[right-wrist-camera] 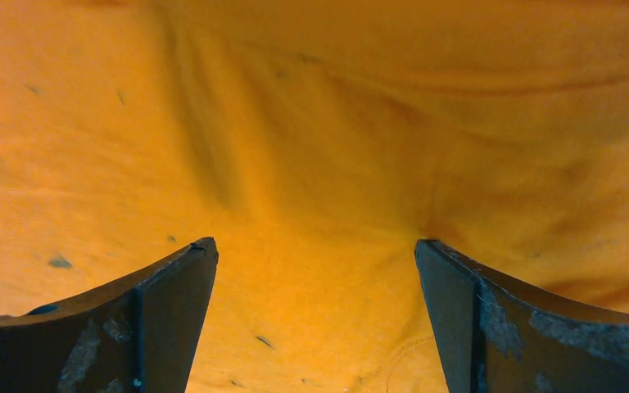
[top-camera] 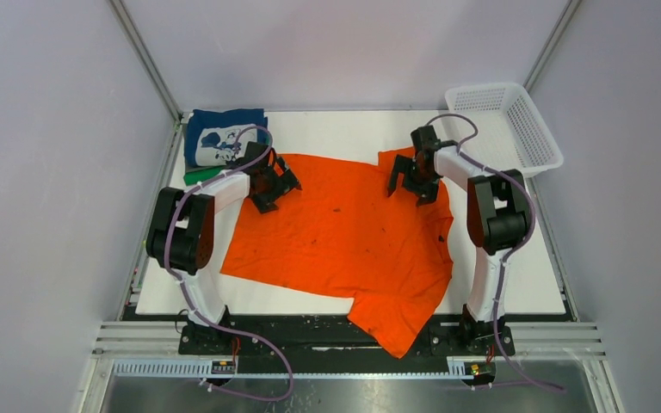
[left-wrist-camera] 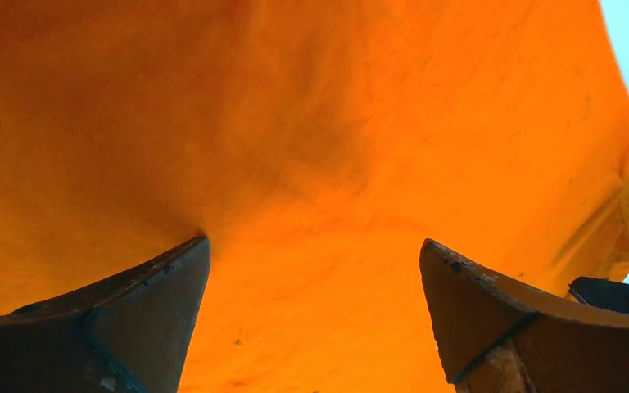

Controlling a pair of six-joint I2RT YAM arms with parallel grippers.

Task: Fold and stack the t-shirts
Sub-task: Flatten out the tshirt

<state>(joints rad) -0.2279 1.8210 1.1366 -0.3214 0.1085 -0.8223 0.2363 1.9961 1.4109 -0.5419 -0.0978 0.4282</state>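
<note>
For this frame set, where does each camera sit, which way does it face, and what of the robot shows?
Top external: above and behind the arm bases, looking down at the table; both arms show, left gripper and right gripper open over the spread orange shirt.
Left wrist: on the left arm, facing the orange cloth close up; its fingers show, apart.
Right wrist: on the right arm, facing the same cloth close up; its fingers show, apart.
Shared: all three show the orange shirt.

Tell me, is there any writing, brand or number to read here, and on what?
None can be read.
The navy t-shirt bears a white print, too small to tell whether it holds letters.
The orange t-shirt shows only dark specks; the white basket shows no label.
</note>
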